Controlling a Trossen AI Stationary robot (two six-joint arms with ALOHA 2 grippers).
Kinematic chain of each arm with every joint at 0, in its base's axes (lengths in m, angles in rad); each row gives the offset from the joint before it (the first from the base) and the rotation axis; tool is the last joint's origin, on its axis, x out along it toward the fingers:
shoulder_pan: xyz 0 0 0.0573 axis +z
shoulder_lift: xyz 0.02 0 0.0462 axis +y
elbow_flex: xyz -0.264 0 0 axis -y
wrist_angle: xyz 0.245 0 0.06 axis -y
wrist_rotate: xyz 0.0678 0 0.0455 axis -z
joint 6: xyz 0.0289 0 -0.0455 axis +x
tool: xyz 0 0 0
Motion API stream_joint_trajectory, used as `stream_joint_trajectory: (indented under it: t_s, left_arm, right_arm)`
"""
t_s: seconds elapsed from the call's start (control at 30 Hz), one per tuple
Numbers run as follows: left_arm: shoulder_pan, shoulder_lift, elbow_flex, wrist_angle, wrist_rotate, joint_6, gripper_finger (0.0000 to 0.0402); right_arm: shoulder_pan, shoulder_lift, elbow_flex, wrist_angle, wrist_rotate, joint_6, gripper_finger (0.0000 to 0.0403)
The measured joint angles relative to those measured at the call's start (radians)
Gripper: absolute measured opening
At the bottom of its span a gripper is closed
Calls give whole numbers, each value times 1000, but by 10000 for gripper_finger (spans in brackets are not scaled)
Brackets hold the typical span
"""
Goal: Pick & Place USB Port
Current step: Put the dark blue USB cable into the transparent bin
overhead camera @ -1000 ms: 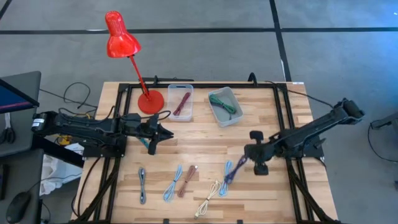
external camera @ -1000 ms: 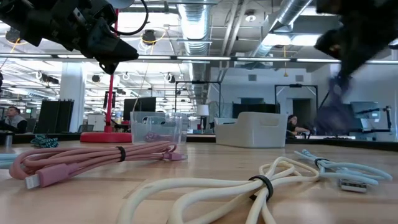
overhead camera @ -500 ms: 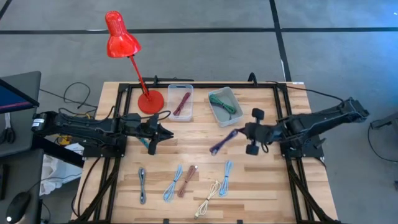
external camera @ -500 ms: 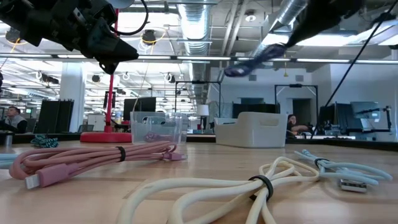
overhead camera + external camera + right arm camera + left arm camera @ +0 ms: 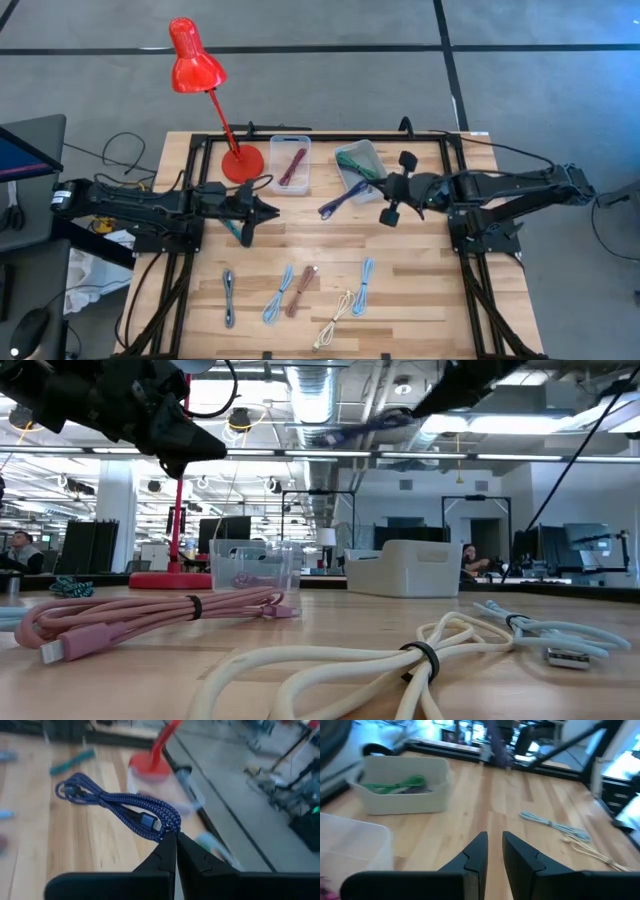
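Right fingers [image 5: 172,838] around braided blue cable [image 5: 117,808]

Blue braided cable [image 5: 120,812]; red lamp [image 5: 200,80]; green cable [image 5: 395,784].

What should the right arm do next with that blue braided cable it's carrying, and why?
Probably carry it left to the left gripper, so that one can take it. The right gripper is shut on the blue cable, which hangs in the air at the front of the grey bin with the green cable. The left gripper waits beside the lamp base.
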Motion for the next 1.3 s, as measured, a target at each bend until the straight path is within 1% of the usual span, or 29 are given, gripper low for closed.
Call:
stream_joint_trajectory:
  t_s: [0.13, 0.23, 0.33, 0.53, 0.73, 0.87, 1.03, 1.2, 1.3]
  left_arm:
    - [0, 8, 1, 45, -72, 0, 60]
    - [1, 29, 1, 91, -76, 13, 74]
    - [1, 65, 1, 133, -78, 26, 96]
    - [1, 153, 1, 238, -78, 27, 157]
    - [1, 229, 1, 367, -78, 27, 208]
    - [1, 265, 1, 397, -78, 27, 233]
    - [1, 301, 1, 444, -78, 27, 250]
    - [1, 310, 1, 497, -78, 27, 248]
    - [1, 308, 1, 498, -78, 27, 246]
  right_arm:
    - [-18, 21, 0, 107, -50, -56, 0]
    - [-34, 52, 0, 153, -74, -74, 0]
    - [-45, 86, 0, 200, -76, -91, 0]
    - [-64, 141, 0, 261, -76, -107, 0]
    - [-79, 159, 0, 290, -76, -121, 0]
    - [-88, 159, 0, 314, -77, -129, 0]
    - [-108, 159, 0, 327, -80, -146, 0]
    - [-125, 178, -1, 345, -108, -146, 0]
    - [-133, 207, 2, 396, -131, -151, 0]
